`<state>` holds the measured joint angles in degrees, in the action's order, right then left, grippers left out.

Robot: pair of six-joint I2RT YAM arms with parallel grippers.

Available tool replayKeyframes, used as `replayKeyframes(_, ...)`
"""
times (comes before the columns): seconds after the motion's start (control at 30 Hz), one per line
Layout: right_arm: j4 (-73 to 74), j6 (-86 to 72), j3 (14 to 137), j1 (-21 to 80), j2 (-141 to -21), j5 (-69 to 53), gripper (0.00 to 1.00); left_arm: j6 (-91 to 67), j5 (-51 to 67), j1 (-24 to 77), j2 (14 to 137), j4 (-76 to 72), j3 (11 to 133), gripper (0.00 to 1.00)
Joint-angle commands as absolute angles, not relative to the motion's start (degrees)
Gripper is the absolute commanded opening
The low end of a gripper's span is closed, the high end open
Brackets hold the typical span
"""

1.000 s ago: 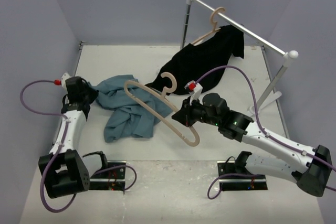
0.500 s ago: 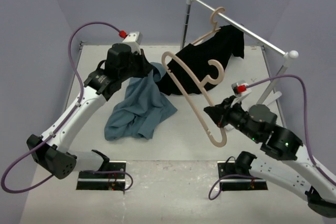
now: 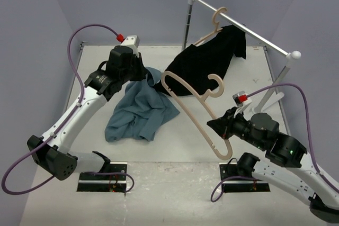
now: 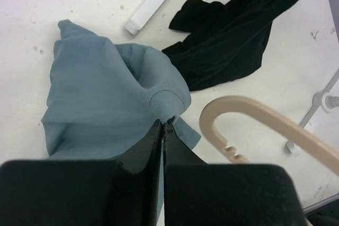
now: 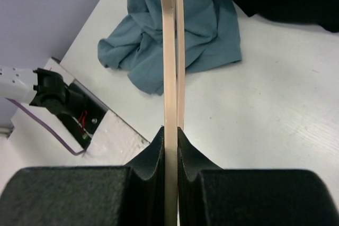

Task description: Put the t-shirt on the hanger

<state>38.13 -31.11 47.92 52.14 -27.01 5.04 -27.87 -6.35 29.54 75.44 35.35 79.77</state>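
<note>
The left claw (image 4: 163, 123) is pressed together on a bunched fold of the blue-grey t-shirt (image 4: 106, 93). It holds that fold up off the desk (image 4: 32, 3) while the rest drapes below, probably to open the cloth for threading. The right claw (image 5: 170, 130) pinches the pale wooden hanger (image 5: 169, 67) near one end, holding it aloft with its free end just beside the raised fold, and beyond both claws a black garment (image 3: 204, 64) hangs on the rail (image 3: 249, 30).

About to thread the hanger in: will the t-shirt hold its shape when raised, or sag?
Likely floppy: the t-shirt drapes in folds from the left end effector, its lower part pooled on the table. Probably light: one pinched fold carries it.
</note>
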Motion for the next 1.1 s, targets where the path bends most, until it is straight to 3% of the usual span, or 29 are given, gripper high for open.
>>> replayKeyframes(0.0, 32.88, -32.65, 47.24, 52.29, -28.83, -0.44, 0.0, -29.27, -7.07, 29.36, 75.32, 34.27, 78.6, 0.0)
replayKeyframes(0.27, 27.88, -31.36, 48.85, 52.42, -36.16, -2.88, 0.0, -29.44, -5.17, 29.36, 75.55, 32.59, 76.23, 0.0)
replayKeyframes(0.7, 19.84, -31.55, 54.27, 52.47, -47.11, 10.61, 0.0, -29.3, -0.6, 29.3, 73.33, 31.21, 74.19, 0.0)
replayKeyframes(0.93, 10.41, -34.58, 55.71, 53.24, -54.61, -2.86, 0.0, -28.74, -3.31, 27.74, 72.42, 33.03, 76.93, 0.0)
replayKeyframes(1.07, 4.13, -38.74, 47.61, 53.69, -53.83, -10.83, 0.0, -27.14, -6.54, 22.64, 72.22, 37.8, 79.92, 0.0)
